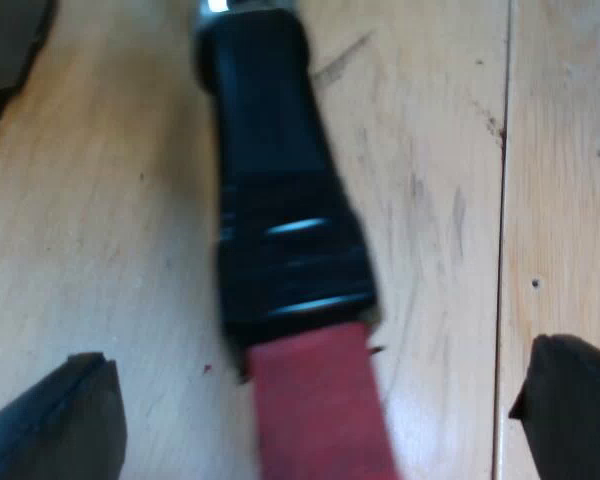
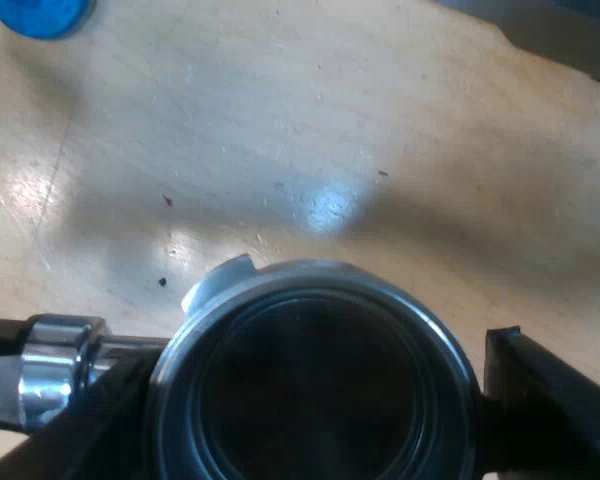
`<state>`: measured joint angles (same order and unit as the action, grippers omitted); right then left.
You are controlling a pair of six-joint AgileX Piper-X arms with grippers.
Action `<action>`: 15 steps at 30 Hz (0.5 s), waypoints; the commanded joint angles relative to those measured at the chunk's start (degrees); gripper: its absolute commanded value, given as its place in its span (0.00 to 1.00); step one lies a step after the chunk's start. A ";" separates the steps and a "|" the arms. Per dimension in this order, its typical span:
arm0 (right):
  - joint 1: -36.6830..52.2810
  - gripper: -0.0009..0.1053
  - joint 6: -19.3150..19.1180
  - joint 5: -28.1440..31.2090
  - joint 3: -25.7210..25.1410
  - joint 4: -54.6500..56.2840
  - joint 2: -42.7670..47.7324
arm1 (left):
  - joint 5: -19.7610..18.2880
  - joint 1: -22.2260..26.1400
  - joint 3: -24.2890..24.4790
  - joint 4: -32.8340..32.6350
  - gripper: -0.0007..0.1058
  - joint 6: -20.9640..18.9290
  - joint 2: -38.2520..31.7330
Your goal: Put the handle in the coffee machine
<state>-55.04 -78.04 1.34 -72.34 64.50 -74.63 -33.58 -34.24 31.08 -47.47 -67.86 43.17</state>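
One handle (image 1: 275,190) is in sight at the left gripper (image 1: 315,400). It is dark, and its red end (image 1: 320,410) is the part nearest the camera. It stretches over the pale wooden worktop (image 1: 110,200), running lengthwise down the middle of the gap between the two black fingers (image 1: 70,420). The fingers stand wide apart, one on each side of the red end. Bare wood shows between each of them and the handle, so neither touches it. A bit of bright metal shows at the handle's far end. Whether the handle rests on the wood or is held just above it cannot be told.

At the right gripper (image 2: 310,400) there is one metal holder (image 2: 310,272), seen from above. Its round basket faces the camera, dark inside, with a shiny neck (image 2: 55,370) leading off one side. The two fingers (image 2: 550,400) sit tight against opposite sides of the basket and are clamped on it, so the holder lies squarely between them. The worktop lies beneath it. One blue tamper (image 2: 40,15) stands on the wood, well apart from the holder.
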 commanded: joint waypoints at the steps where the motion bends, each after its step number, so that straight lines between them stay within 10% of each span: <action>1: -0.11 0.01 -0.11 -0.30 -0.45 -0.81 0.98 | 2.35 -0.44 0.10 1.32 0.77 -0.80 -0.08; 15: -0.11 0.01 -0.11 -0.30 -0.45 -0.81 0.98 | 3.70 -0.44 0.10 4.32 0.77 -0.91 3.71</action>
<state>-55.04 -77.96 1.34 -72.34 64.45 -74.63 -30.45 -34.60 31.08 -43.46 -68.34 47.07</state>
